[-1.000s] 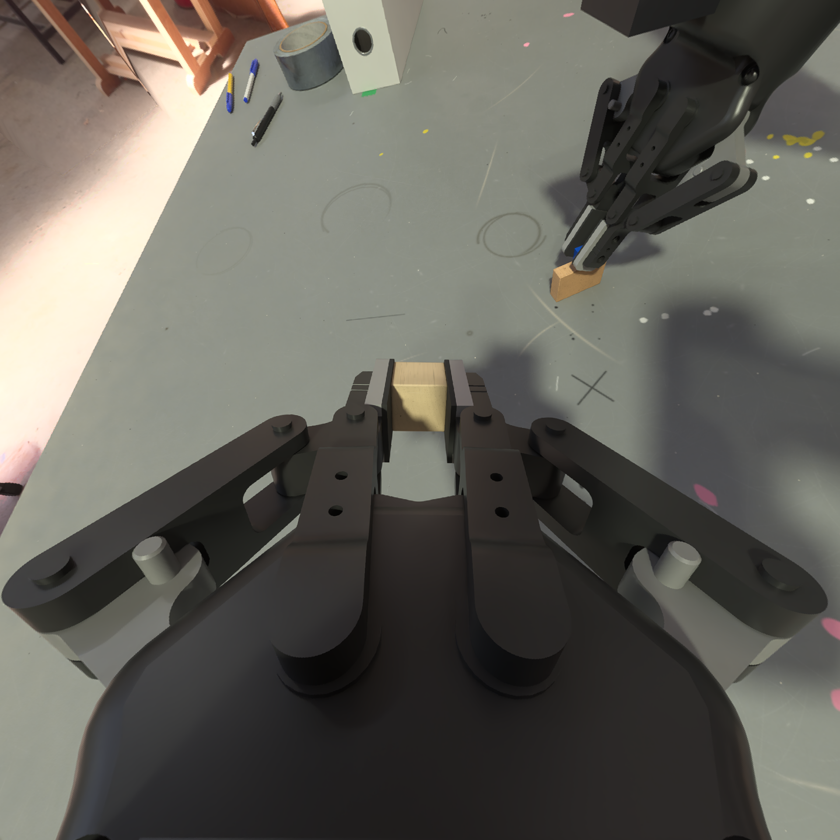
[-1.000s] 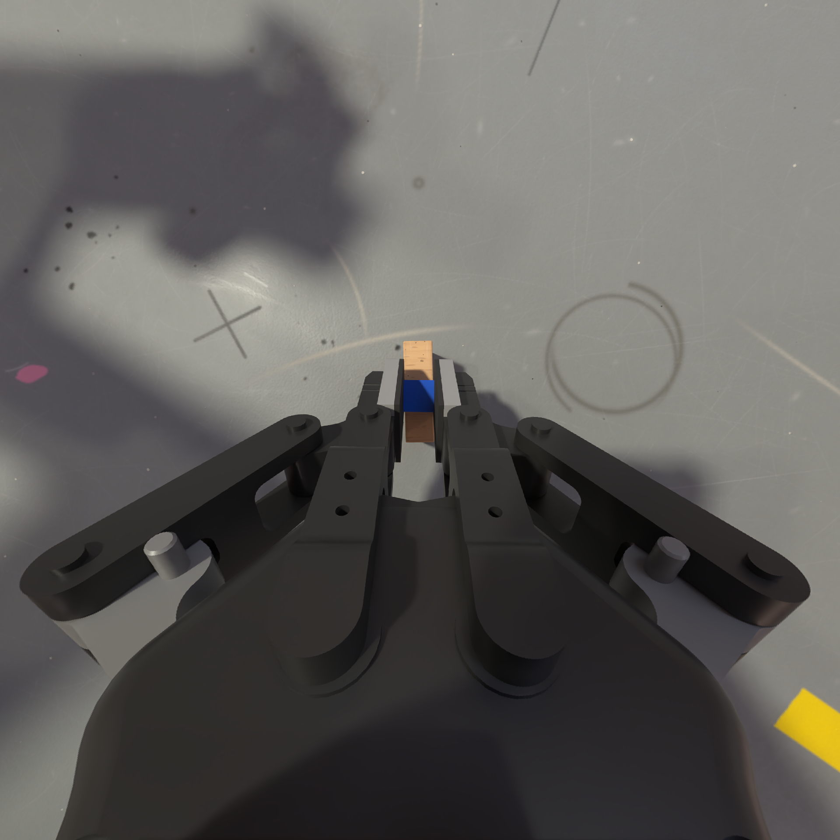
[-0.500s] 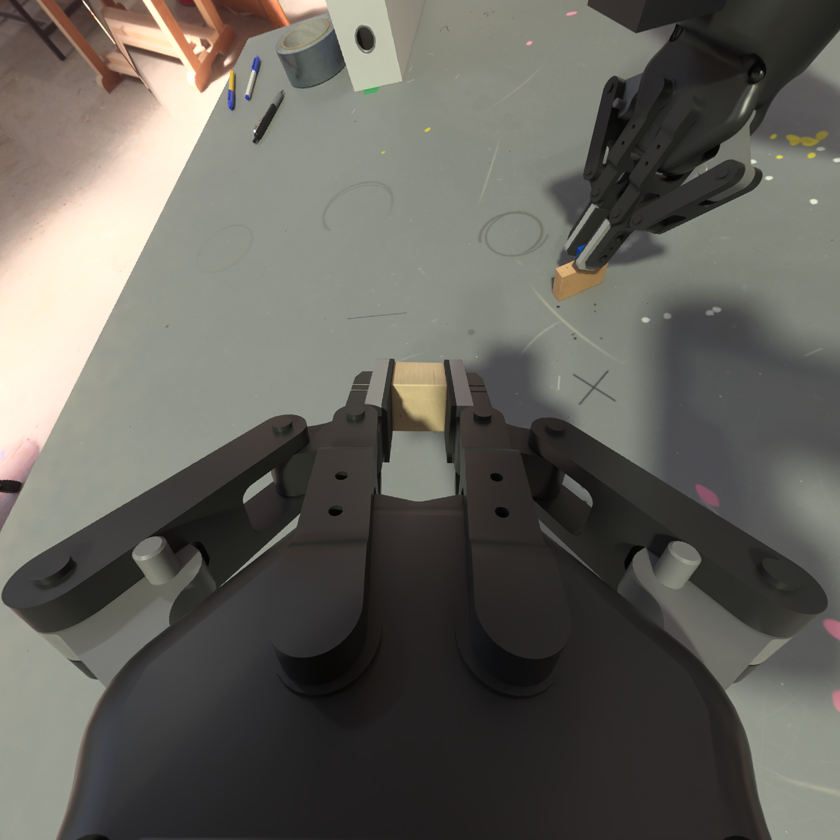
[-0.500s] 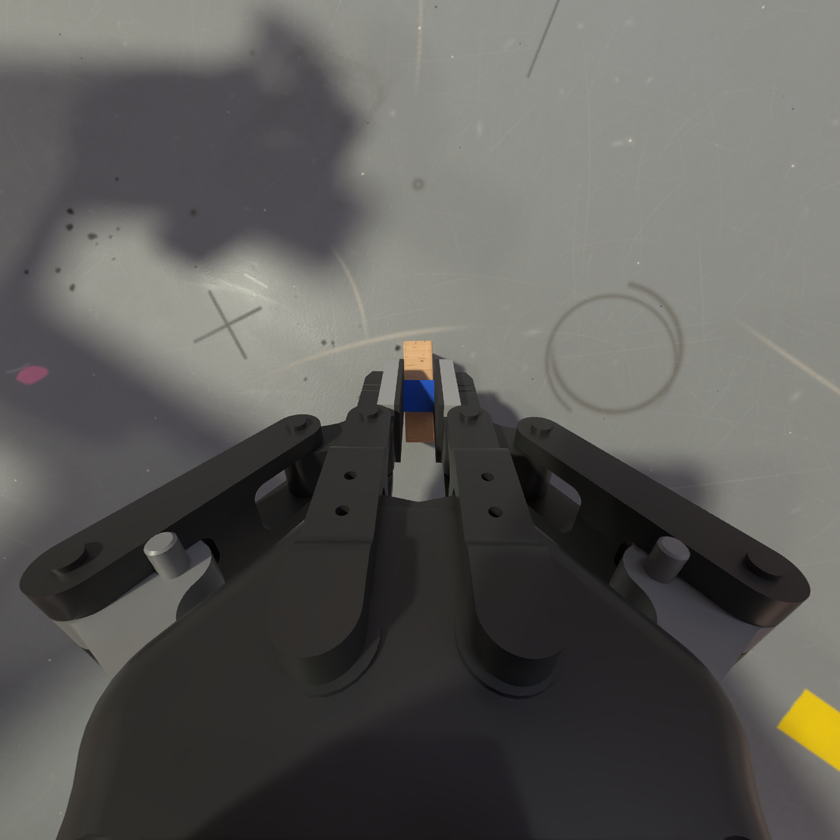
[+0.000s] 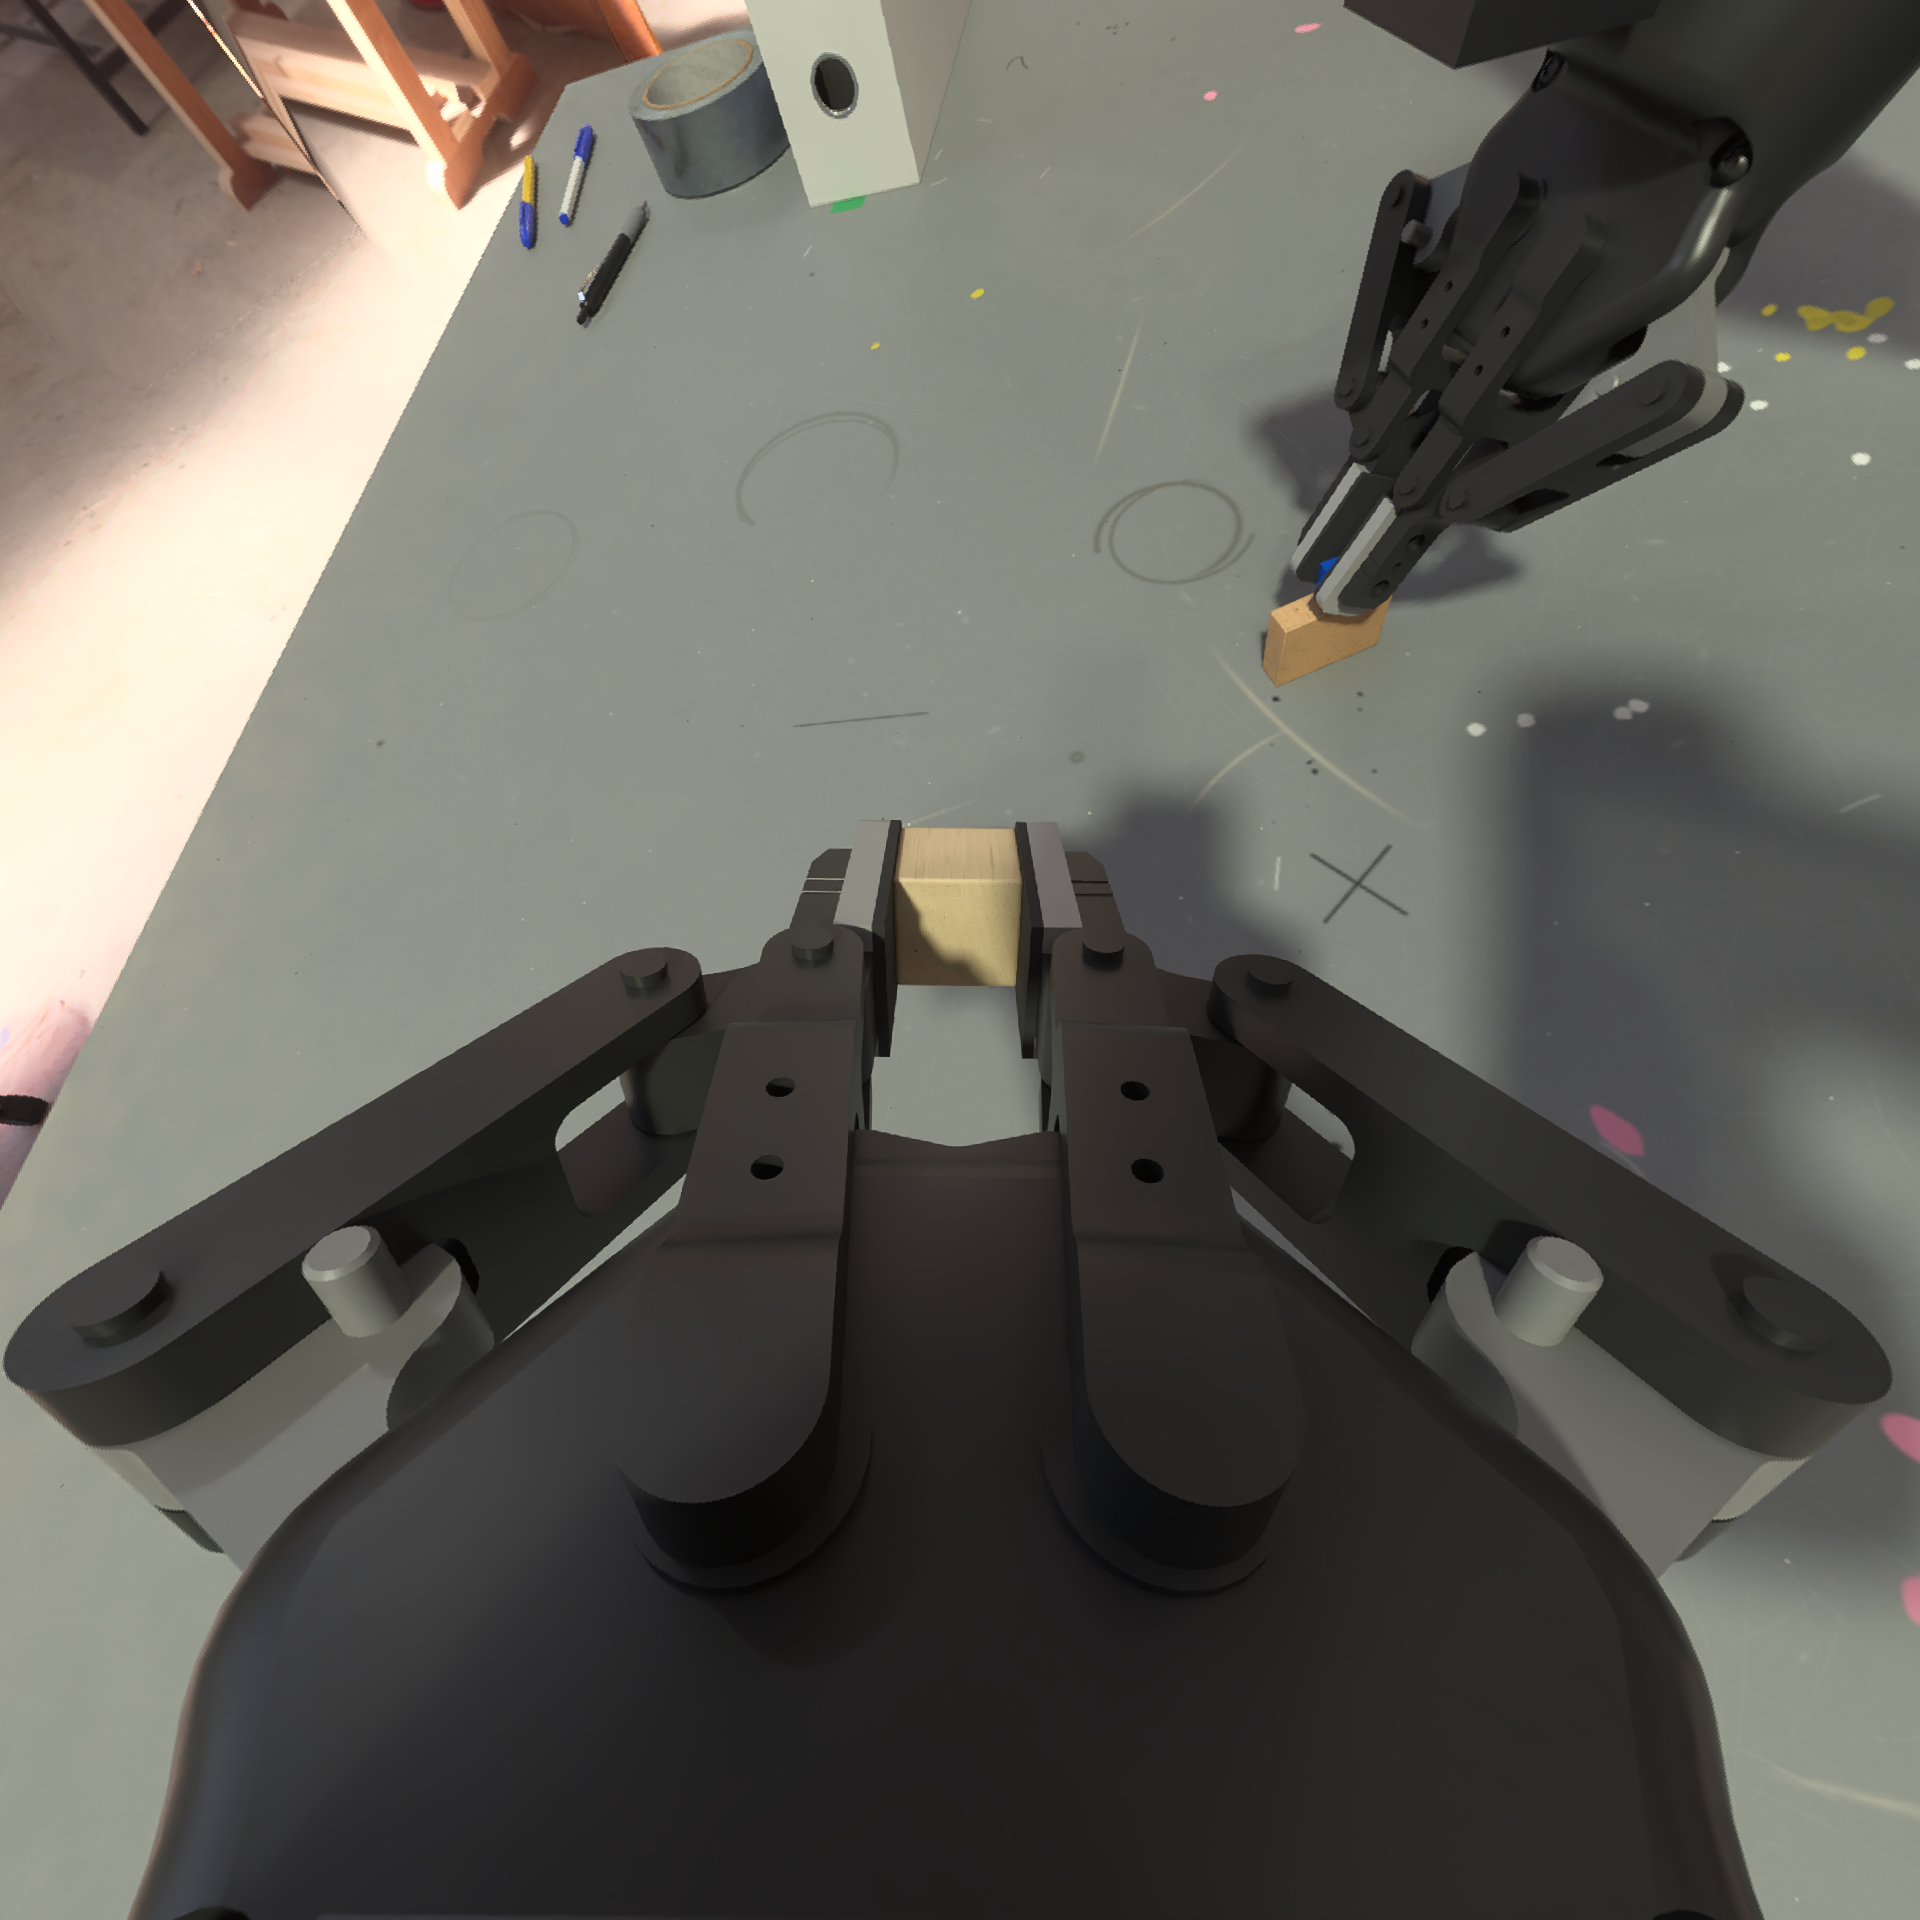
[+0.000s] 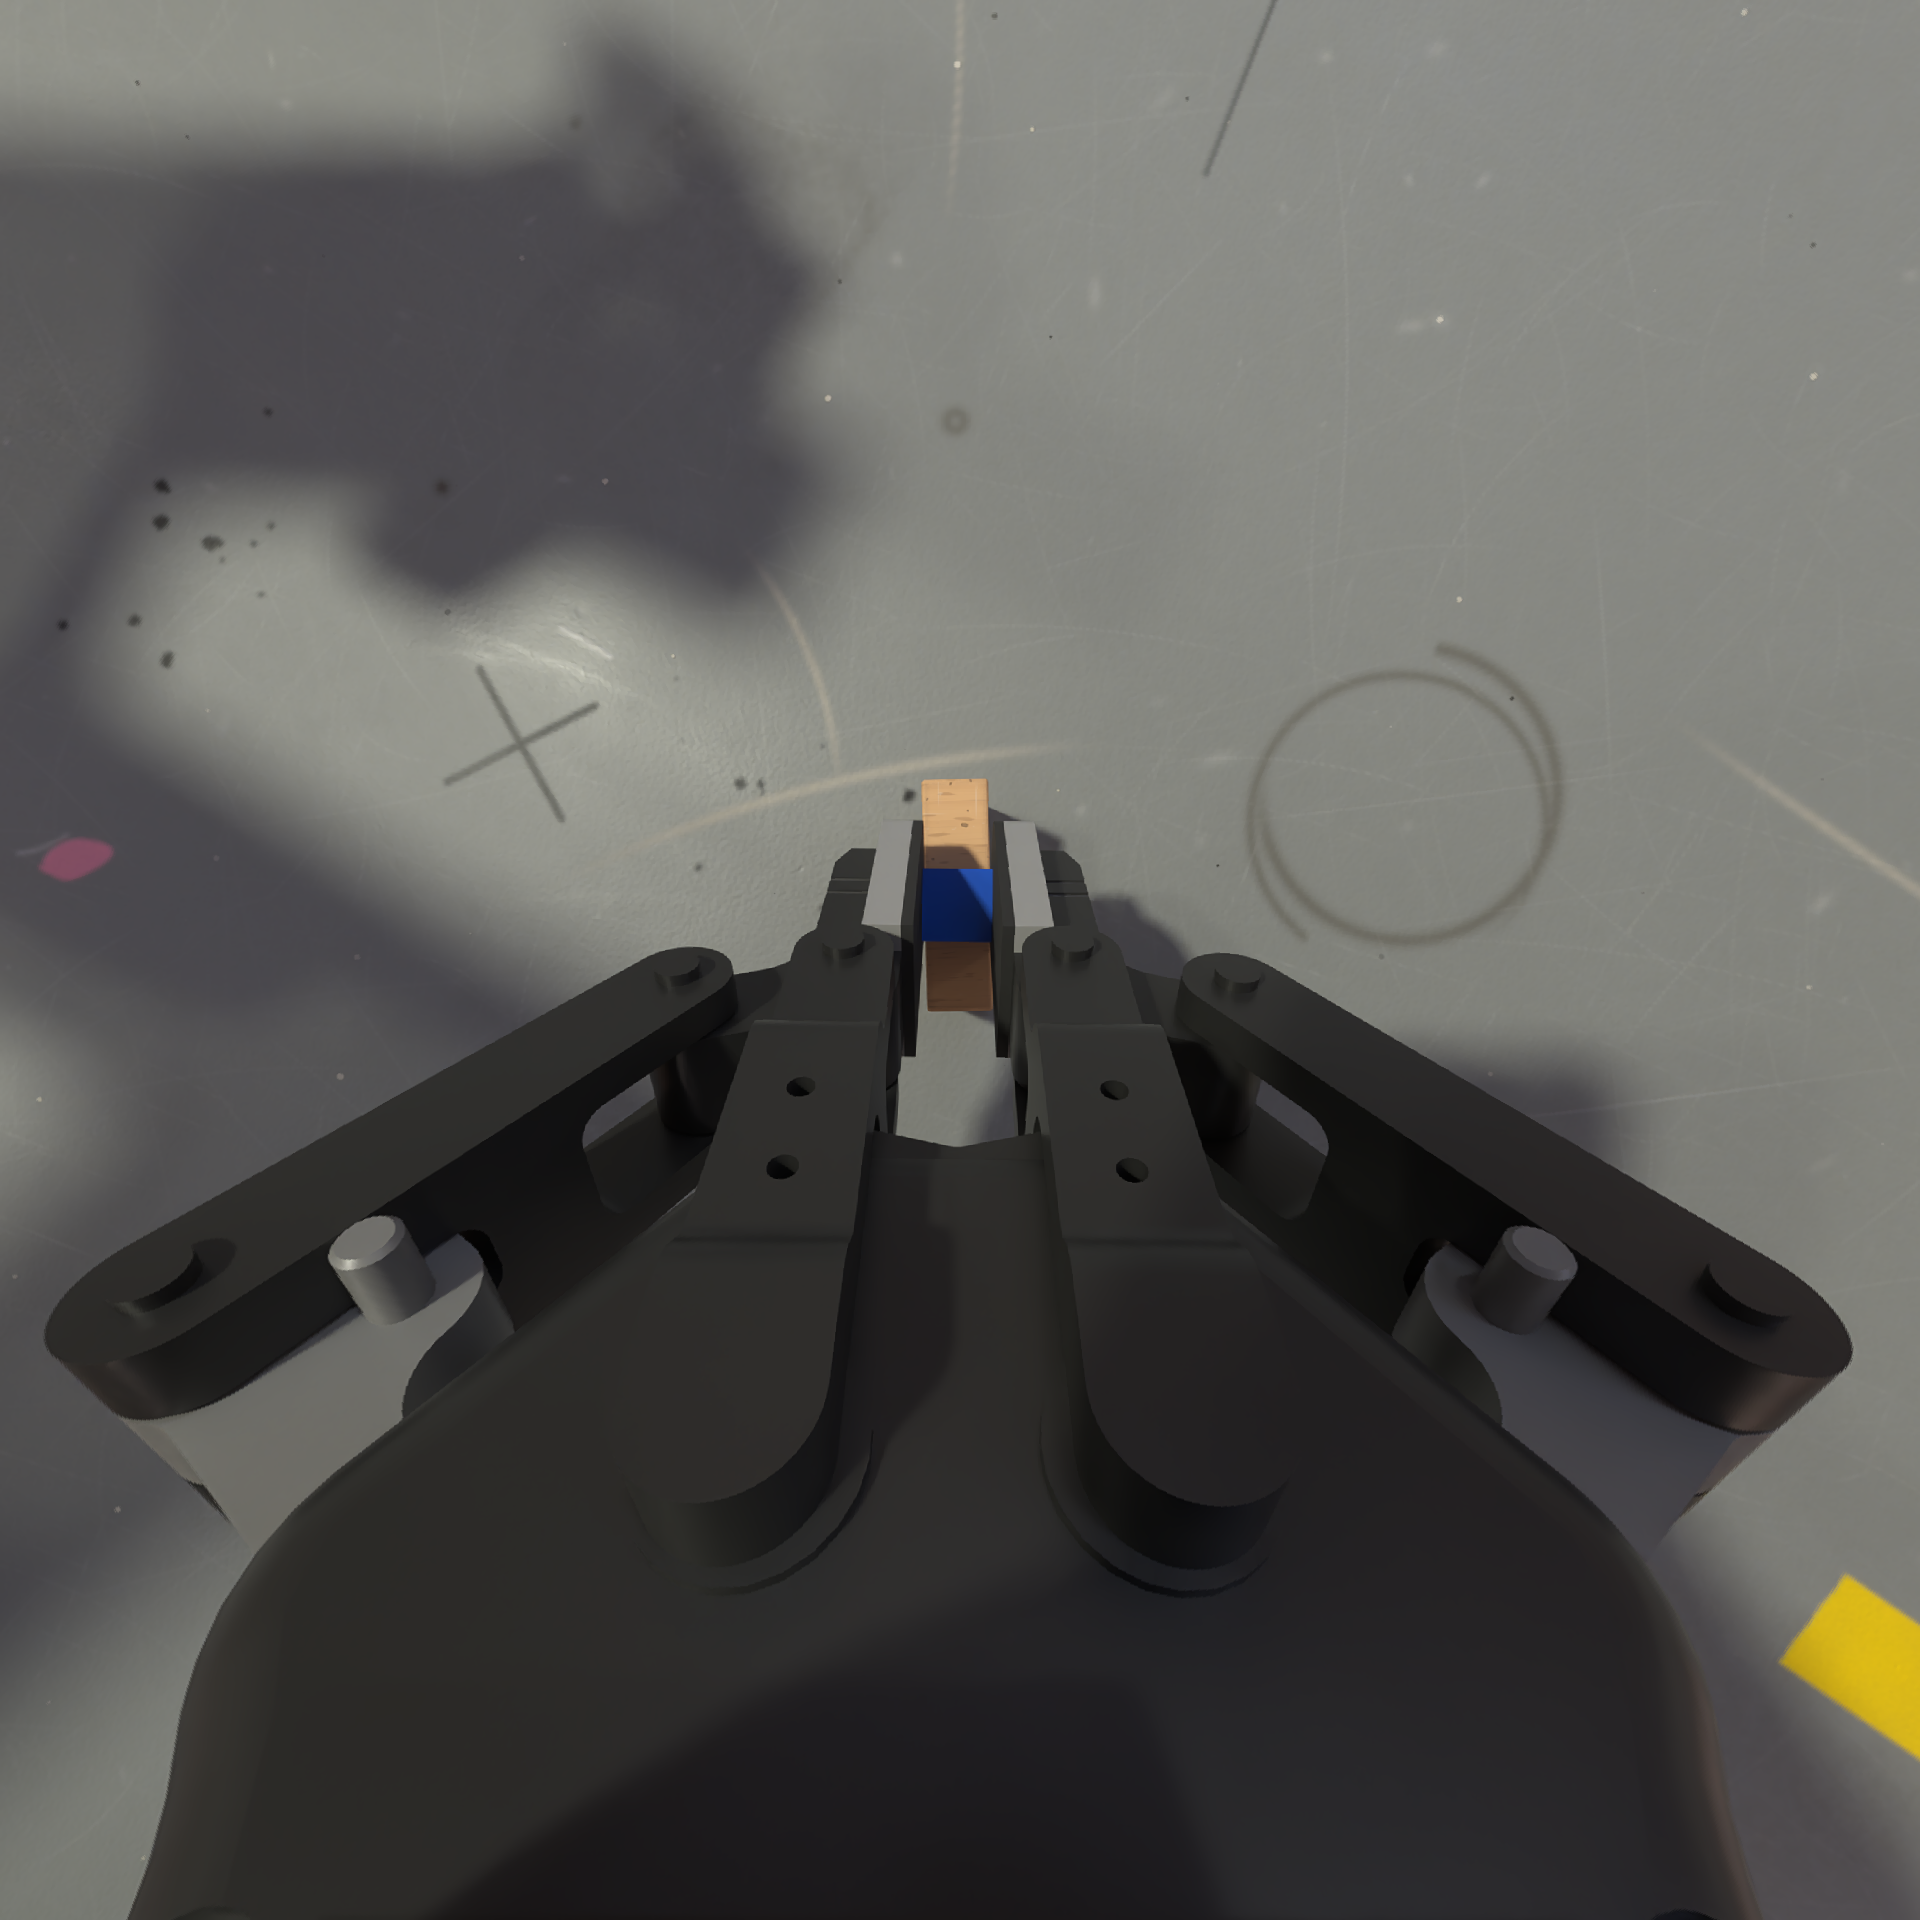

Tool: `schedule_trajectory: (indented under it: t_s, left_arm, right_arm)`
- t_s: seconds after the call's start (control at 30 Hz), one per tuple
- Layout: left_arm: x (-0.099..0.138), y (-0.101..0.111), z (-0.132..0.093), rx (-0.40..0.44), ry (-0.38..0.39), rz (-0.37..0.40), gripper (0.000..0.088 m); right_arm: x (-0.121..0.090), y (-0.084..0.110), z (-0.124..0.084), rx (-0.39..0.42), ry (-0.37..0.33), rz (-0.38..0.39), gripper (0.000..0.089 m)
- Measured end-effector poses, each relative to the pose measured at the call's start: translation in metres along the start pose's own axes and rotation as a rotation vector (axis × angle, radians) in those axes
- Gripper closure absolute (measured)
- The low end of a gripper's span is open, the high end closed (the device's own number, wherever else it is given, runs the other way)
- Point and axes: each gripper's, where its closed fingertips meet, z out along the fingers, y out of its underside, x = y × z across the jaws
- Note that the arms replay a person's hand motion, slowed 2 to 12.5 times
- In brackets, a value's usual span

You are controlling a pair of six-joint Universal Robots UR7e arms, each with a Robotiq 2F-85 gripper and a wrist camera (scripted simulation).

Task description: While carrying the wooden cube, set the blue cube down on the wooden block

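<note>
My left gripper (image 5: 956, 883) is shut on the pale wooden cube (image 5: 954, 920) and holds it above the grey table. My right gripper (image 6: 958, 883) is shut on the small blue cube (image 6: 957, 906), right over the orange-brown wooden block (image 6: 954, 821) that lies on the table. In the left wrist view the right gripper (image 5: 1340, 582) stands at the far right with its tips down on the wooden block (image 5: 1320, 644); a sliver of the blue cube (image 5: 1326, 568) shows between its fingers. Whether the blue cube touches the block I cannot tell.
At the table's far left end are a roll of grey tape (image 5: 707, 130), a white box with a round hole (image 5: 847, 99) and three pens (image 5: 613, 260). Wooden furniture (image 5: 364, 83) stands beyond the table's edge. A yellow strip (image 6: 1860, 1673) lies on the table.
Almost nothing has changed. The right gripper has shifted very slightly over the wooden block. The left gripper holds still with the wooden cube.
</note>
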Motion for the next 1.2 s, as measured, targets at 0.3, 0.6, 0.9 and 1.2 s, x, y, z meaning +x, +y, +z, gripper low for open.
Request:
schedule_trajectory:
  t_s: [0.3,0.6,0.9,1.2]
  left_arm:
    - [-0.0004,0.0001,-0.0006,0.001,-0.001,-0.001,0.0692]
    - [-0.0017,-0.0002,-0.0019,0.003,-0.006,-0.002,0.0692]
    - [-0.0026,-0.0007,-0.0039,0.005,-0.01,-0.003,0.0692]
    - [-0.002,-0.001,-0.0044,0.006,-0.009,-0.002,0.0692]
  right_arm:
    - [0.0,0.0,0.0,-0.002,0.001,0.002,0.0777]
    - [0.0,0.0,0.0,-0.003,0.001,0.002,0.0777]
    - [0.0,0.0,0.0,-0.008,0.002,0.0,0.0777]
    - [-0.0001,0.0,0.0,-0.008,0.003,-0.001,0.0777]
